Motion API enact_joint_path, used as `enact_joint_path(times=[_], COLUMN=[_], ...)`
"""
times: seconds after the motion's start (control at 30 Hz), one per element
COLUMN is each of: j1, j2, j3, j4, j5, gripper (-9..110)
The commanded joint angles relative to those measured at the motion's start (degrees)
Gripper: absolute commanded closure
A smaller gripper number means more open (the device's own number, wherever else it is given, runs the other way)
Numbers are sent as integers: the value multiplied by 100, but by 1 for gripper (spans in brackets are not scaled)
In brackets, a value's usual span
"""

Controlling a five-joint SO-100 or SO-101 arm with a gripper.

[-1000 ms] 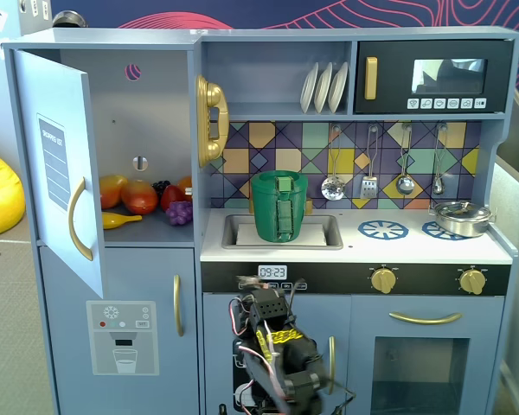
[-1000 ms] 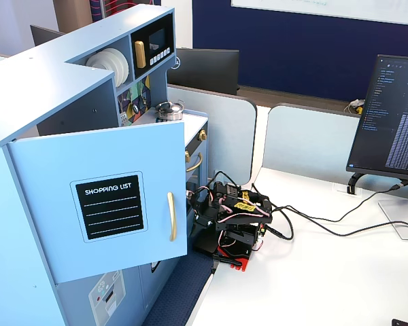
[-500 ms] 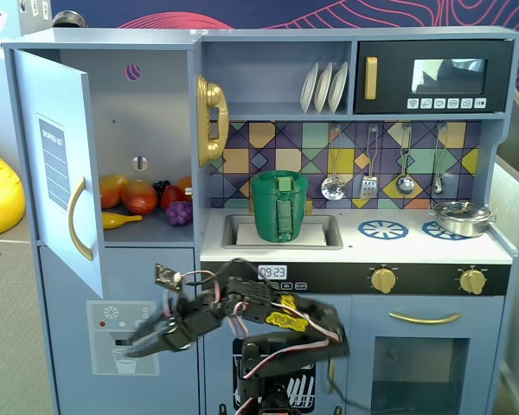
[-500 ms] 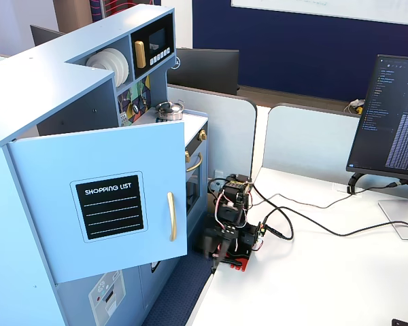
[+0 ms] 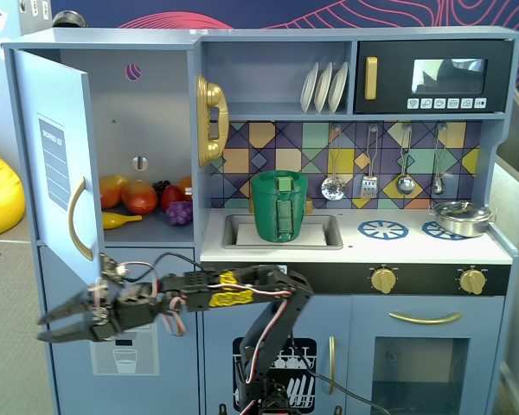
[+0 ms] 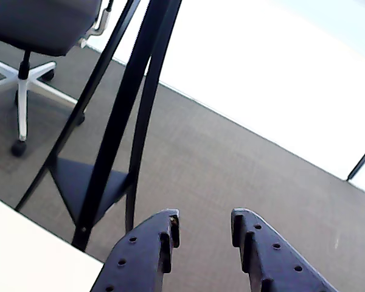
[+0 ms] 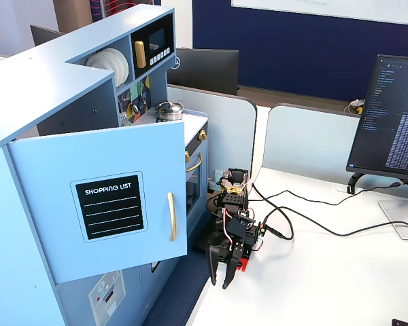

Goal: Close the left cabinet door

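The left cabinet door (image 7: pixel 98 197) stood wide open, swung out from the upper left part of the toy kitchen (image 5: pixel 346 259), so that in a fixed view its front with the black shopping list panel (image 7: pixel 109 206) and the gold handle (image 7: pixel 171 216) faced the camera. In the other fixed view the door (image 5: pixel 65 164) showed nearly edge-on, hinged at the left side of the cabinet. Behind the door the open compartment held toy fruit (image 5: pixel 143 201) on its shelf. The gripper (image 5: pixel 62 320) hung below the lower edge of the door, just left of it in that view, and it did not touch the door. Its two fingers (image 6: pixel 147 249) were parted with a clear gap between them and held nothing; in the wrist view only grey carpet (image 6: pixel 231 164), a black stand (image 6: pixel 118 121) and an office chair (image 6: pixel 33 42) showed beyond the fingertips. The arm (image 5: pixel 233 298) reached to the left across the front of the lower cabinet doors, below the door. To the right of the door, on the counter, a green pot (image 5: pixel 279 205) sat in the sink (image 5: pixel 281 232), and a gold toy phone (image 5: pixel 210 119) hung on the wall beside the open compartment. Well apart from the door a monitor (image 7: pixel 394 122) stood on the white table (image 7: pixel 340 272), with black cables (image 7: pixel 306 217) running to the arm.
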Motion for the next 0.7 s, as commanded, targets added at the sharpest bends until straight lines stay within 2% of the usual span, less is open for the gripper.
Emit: enact_joint_path(times=[0.0, 0.2, 0.5, 0.67], j1=[457, 967, 1406, 2048], j2=[-642, -896, -378, 35], j3=[-1222, -1521, -782, -229], j4=[-193, -264, -501, -738], j5=[-396, -694, -721, -703], gripper=[102, 102, 102, 102])
